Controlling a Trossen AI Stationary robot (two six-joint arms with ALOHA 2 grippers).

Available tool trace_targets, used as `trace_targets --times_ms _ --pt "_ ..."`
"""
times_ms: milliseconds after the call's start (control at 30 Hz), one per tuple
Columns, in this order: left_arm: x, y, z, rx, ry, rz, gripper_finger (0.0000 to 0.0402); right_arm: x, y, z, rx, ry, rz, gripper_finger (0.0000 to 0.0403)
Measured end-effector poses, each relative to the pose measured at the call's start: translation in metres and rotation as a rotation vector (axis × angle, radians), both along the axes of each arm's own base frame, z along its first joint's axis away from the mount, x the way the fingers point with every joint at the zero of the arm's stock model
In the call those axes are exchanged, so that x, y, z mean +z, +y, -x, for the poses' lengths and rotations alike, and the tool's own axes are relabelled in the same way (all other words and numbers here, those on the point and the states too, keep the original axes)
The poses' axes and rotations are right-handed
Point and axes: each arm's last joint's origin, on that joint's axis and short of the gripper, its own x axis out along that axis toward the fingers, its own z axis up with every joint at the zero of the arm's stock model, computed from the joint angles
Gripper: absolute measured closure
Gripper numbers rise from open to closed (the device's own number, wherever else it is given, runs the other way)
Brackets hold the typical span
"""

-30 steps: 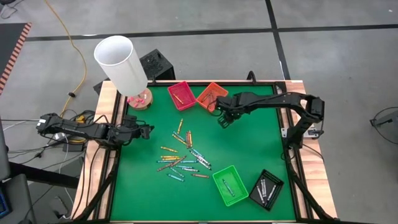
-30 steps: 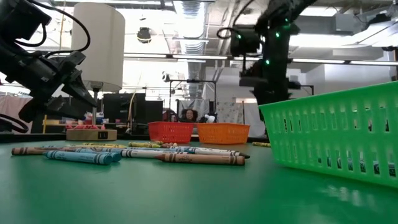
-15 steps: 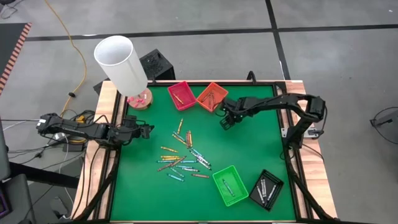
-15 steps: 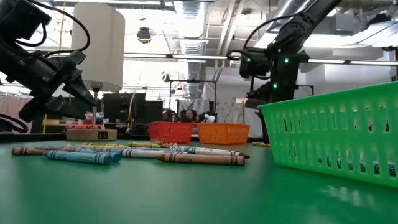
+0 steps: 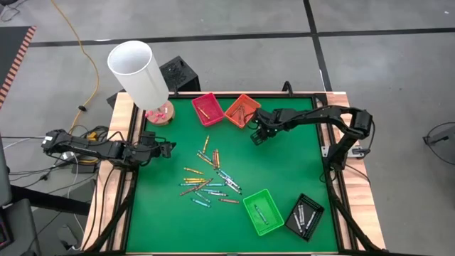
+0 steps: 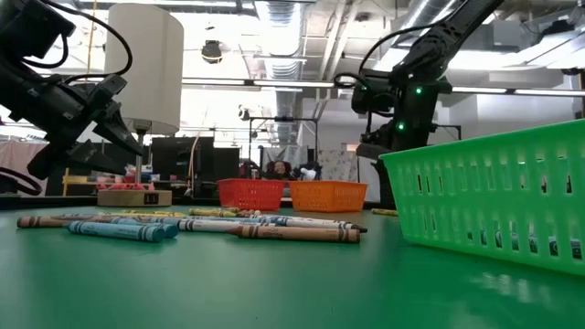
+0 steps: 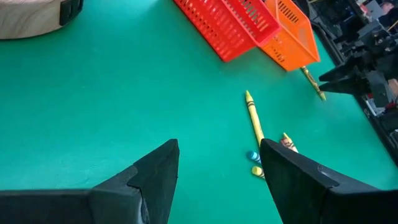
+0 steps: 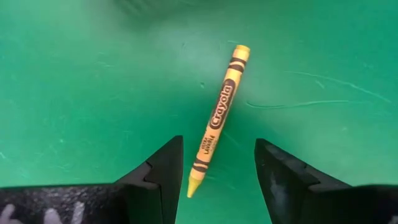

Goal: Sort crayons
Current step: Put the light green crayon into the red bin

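Shifted right end effector (image 8: 214,171) over yellow crayon (image 8: 216,119)

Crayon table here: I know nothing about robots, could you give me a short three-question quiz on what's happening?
1. True or false: the right pincer is clamped on the lone yellow paper-wrapped crayon.
2. Which lies nearest that crayon: A) the black plastic tray, B) the orange plastic tray, C) the green plastic tray?
3. Fill in: the left pincer hovers open over the ____ table mat.

Key: 1 false, it is open above the crayon; 2 B; 3 green.
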Motion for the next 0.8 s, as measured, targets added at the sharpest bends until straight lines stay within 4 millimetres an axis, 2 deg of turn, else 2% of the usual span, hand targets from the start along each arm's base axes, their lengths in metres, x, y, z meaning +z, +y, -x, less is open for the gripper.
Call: trace_targets --times_ms 800 --pt "0.0000 0.0004 0.0004 0.010 0.007 -0.017 0.0186 -0.0067 -0.0007 0.0000 -0.004 -0.025 0.016 0.0214"
